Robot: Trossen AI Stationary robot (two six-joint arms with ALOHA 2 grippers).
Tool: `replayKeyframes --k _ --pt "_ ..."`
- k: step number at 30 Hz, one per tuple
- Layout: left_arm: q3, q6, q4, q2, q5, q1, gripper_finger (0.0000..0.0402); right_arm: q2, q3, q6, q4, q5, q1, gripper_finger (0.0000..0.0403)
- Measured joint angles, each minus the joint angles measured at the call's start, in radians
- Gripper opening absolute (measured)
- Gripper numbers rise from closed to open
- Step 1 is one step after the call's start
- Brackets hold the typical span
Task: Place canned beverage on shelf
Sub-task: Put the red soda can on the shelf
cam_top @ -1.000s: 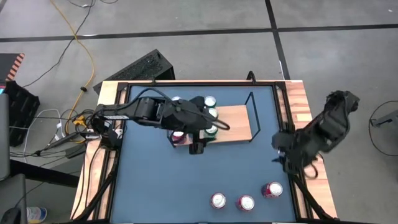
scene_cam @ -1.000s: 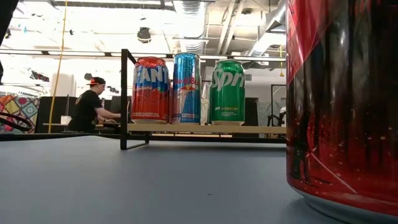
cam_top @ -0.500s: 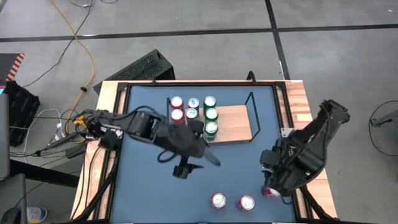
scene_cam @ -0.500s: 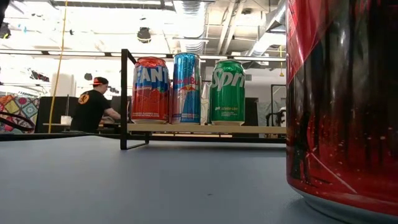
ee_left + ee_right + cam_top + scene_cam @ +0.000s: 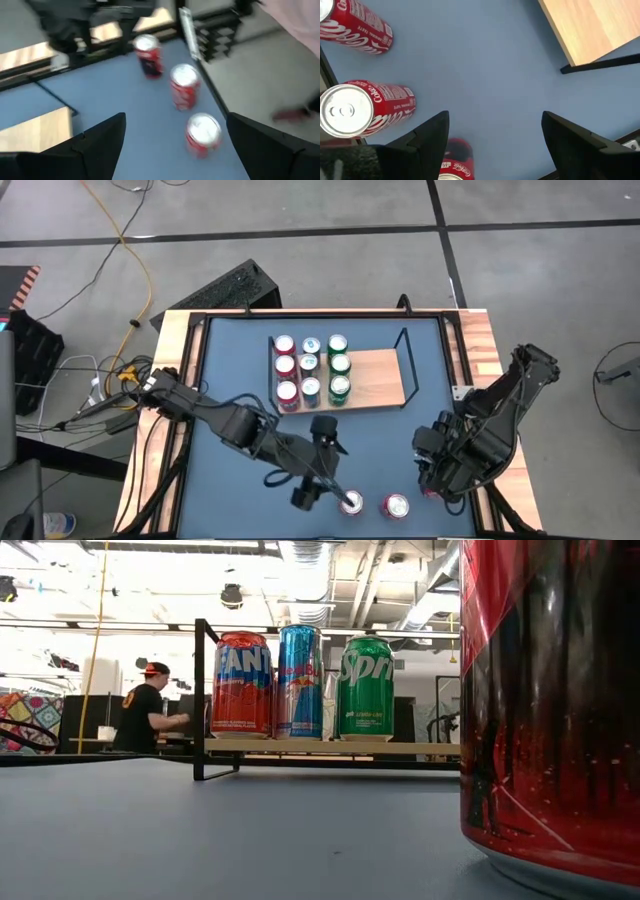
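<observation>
Nine cans (image 5: 310, 367) stand on the shelf (image 5: 375, 375), filling its 9 o'clock half; three red cans (image 5: 396, 505) wait at the surface's (image 5: 230, 380) 5 o'clock edge. Left tool (image 5: 322, 492), jaws wide and empty, hovers beside the nearest. Right tool (image 5: 437, 470), also wide, hangs over the third.

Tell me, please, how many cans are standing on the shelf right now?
9, in a three-by-three block at the shelf's left end: a red column, a blue-and-white middle column and a green column.
</observation>
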Motion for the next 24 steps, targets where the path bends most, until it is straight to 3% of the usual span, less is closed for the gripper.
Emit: replayKeyframes --k 4,13,24 --pt "-0.062 -0.090 0.124 0.030 -0.119 -0.015 0.0332 0.000 0.000 -0.043 -0.001 0.007 0.005 0.0303" --pt "-0.105 -0.162 0.424 0.148 -0.173 -0.046 0.0332 0.000 0.000 -0.101 -0.007 0.081 0.011 0.0303" --pt "-0.103 -0.256 0.481 0.264 -0.267 -0.078 0.0332 -0.001 0.000 -0.102 -0.001 0.090 0.013 0.0303"
